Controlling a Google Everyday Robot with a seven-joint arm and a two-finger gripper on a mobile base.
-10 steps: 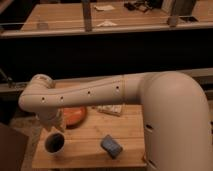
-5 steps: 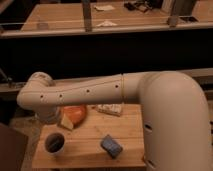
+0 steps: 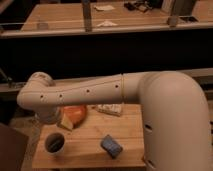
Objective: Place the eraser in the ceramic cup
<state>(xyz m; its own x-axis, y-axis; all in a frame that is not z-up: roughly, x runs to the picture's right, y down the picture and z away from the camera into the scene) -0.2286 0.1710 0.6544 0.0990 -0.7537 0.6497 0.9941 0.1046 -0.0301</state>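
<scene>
The arm's wrist hangs over the left end of the table [image 3: 90, 137]. The gripper [image 3: 49, 117] shows only as a grey stub beneath it, at 12 o'clock from the cup [image 3: 55, 142] and near it. It is apart and not clamped on anything.

The cup stands upright, and its dark inside is hard to make out. The eraser is nowhere plainly in view. It may be in the cup or hidden under the arm. At 3 o'clock from the gripper sits the bowl [image 3: 77, 114], with a pale wedge at its near edge that I cannot identify. Further right lies a pale packet [image 3: 110, 109], and the blue block [image 3: 112, 146] lies at 3 o'clock from the cup.

The step looks like the release at the cup. Next, the gripper should move clear of the cup.
</scene>
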